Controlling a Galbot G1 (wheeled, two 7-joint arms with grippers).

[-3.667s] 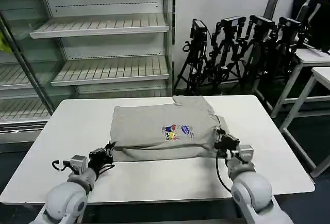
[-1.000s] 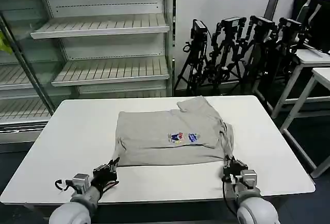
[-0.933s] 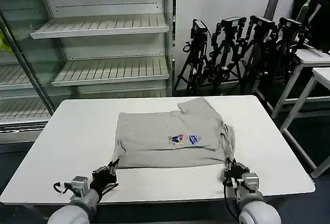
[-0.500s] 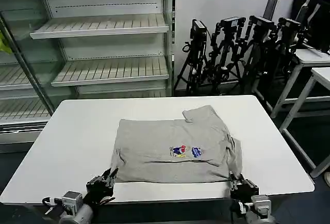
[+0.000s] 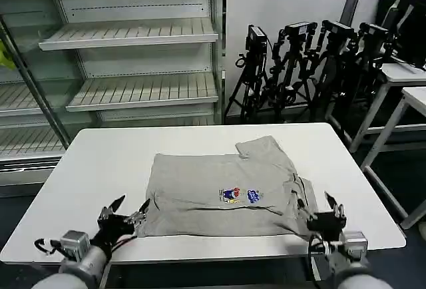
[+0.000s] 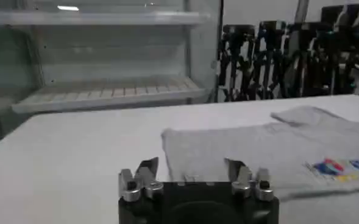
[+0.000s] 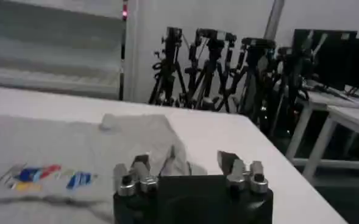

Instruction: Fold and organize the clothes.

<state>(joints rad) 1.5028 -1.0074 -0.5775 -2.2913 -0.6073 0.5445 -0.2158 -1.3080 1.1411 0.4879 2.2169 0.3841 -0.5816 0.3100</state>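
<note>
The clothes are one light grey T-shirt (image 5: 226, 186), folded into a flat rectangle with its small coloured print facing up. It lies on the white table (image 5: 100, 162), close to the front edge. My left gripper (image 5: 133, 204) is open just off the shirt's near left corner, holding nothing. At the near right corner my right gripper (image 5: 318, 204) is open and empty too. The left wrist view has the left gripper (image 6: 191, 169) low over the table facing the T-shirt (image 6: 258, 152). From the right wrist, the right gripper (image 7: 185, 163) faces the T-shirt (image 7: 57, 152).
Empty white shelving (image 5: 133, 56) stands behind the table. Several black tripods (image 5: 306, 62) crowd the back right, with other white tables (image 5: 406, 82) at the far right. Bare tabletop lies left and right of the shirt.
Both grippers, earlier shut on the shirt's near edge, dragged it towards the table's front edge. They have now let go and opened, and the shirt lies still.
</note>
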